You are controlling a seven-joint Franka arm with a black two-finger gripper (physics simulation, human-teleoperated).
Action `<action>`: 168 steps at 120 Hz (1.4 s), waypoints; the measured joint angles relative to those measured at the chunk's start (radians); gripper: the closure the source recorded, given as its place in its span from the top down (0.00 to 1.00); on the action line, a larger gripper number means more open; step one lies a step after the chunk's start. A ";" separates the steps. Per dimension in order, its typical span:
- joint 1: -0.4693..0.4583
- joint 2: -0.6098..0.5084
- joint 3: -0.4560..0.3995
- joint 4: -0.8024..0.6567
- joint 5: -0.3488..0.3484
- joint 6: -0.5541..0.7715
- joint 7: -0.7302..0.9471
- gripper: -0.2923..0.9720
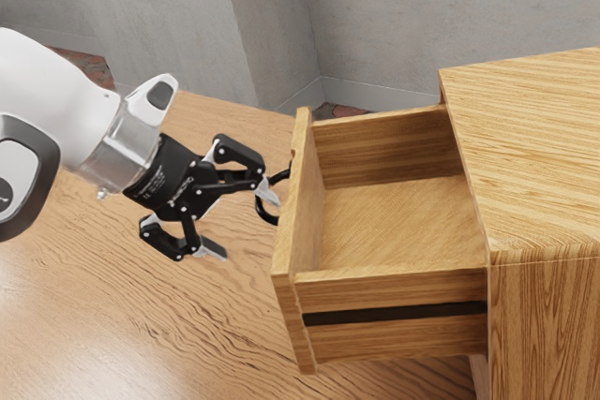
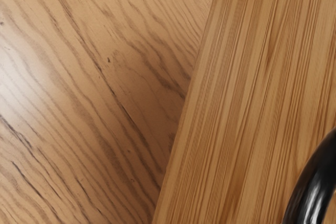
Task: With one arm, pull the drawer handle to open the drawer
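Handle (image 2: 310,192): black curved bar right under the wrist camera, lying against the drawer (image 2: 252,103) front's vertical grain, with the table (image 2: 79,103) beside the front.

Gripper (image 1: 239,224): fingers spread wide, not clamped on anything. The upper fingertip (image 1: 267,196) sits at the handle (image 1: 268,214), touching or just off it; can't tell which. The lower fingertip is well apart from the handle, toward the exterior view's left and nearer the table. The handle is not between the two tips from both sides.

Hand: tilted, pointing toward the exterior view's right, at the drawer front. The arm (image 1: 56,110) comes in from the exterior view's left, above the table (image 1: 112,325).

Drawer (image 1: 389,289): pulled well out of the cabinet (image 1: 534,156), with the box interior exposed from above. The front panel faces the gripper, with the handle on its outer face. A dark gap runs along the near side wall, around mid-height.

Cabinet: at the exterior view's right, standing on the table. Grey walls meet in a corner at the far side.
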 joint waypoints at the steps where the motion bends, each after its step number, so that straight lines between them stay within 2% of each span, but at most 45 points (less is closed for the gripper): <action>1: 0.001 -0.002 0.000 -0.001 0.000 -0.001 0.000 0.77; 148: 0.126 -0.170 -0.003 -0.089 0.064 -0.088 0.000 0.77; 156: 0.169 -0.190 -0.038 -0.037 0.099 -0.111 0.001 0.77; 168: 0.261 -0.188 -0.184 0.227 0.161 -0.251 0.027 0.77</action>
